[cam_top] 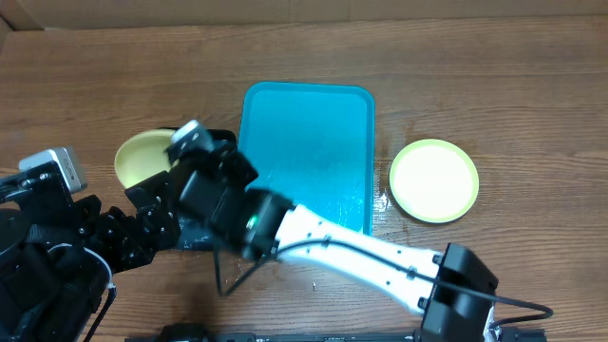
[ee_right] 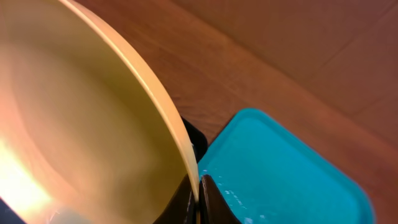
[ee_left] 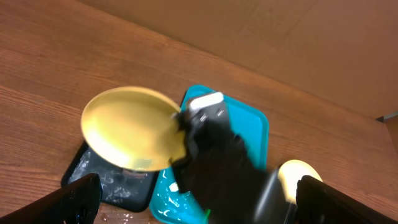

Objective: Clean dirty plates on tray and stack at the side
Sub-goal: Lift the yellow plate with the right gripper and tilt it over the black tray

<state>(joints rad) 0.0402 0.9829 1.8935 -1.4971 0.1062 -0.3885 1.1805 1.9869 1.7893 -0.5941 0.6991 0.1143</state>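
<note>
My right gripper [cam_top: 174,163] is shut on the rim of a yellow-green plate [cam_top: 141,157] and holds it tilted above the table, left of the turquoise tray [cam_top: 309,123]. In the right wrist view the fingers [ee_right: 198,200] pinch the plate's edge [ee_right: 81,124], with the tray [ee_right: 286,180] behind. In the left wrist view the plate [ee_left: 127,127] hangs over a black tray [ee_left: 102,180]. My left gripper [ee_left: 199,208] is open and empty, higher than the plate. A second yellow-green plate [cam_top: 434,180] lies flat on the table right of the tray. The light blue plate is out of view.
The small black tray [cam_top: 195,237] lies left of the turquoise tray's near corner, wet with droplets. The right arm [cam_top: 361,252] reaches across the table's front from the lower right. The left arm [cam_top: 57,247] fills the lower left corner.
</note>
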